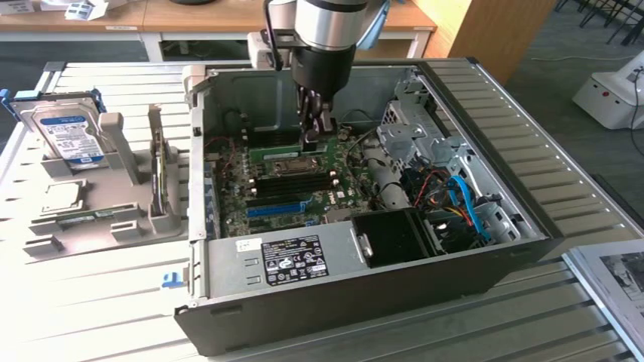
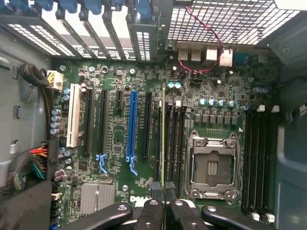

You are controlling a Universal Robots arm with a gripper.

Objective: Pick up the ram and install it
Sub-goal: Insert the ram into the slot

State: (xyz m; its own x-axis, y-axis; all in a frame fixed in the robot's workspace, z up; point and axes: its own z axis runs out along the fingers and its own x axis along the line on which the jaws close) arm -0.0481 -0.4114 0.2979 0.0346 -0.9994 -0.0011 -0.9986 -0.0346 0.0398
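Where the exterior view looks down into the open PC case (image 1: 523,226), the arm enters from above w/ the gripper (image 1: 319,139) clamped on the ram (image 1: 282,154), held level over the motherboard (image 1: 292,192). The case also holds a labelled power supply (image 1: 292,260), a black fan shroud (image 1: 397,237) and cables (image 1: 463,202). At the exterior view's left, a grey stand (image 1: 60,226) carries a hard drive (image 1: 69,136), upright. Fingertips are hard to make out against the board.

Wrist view: ram is edge-on, a thin green line pinched btwn the fingers (image 2: 151,213). It runs along the black slots (image 2: 175,143), btwn the blue slot (image 2: 133,124) and the CPU socket (image 2: 213,165). Can't tell if it touches a slot. Case walls stand near on both sides.
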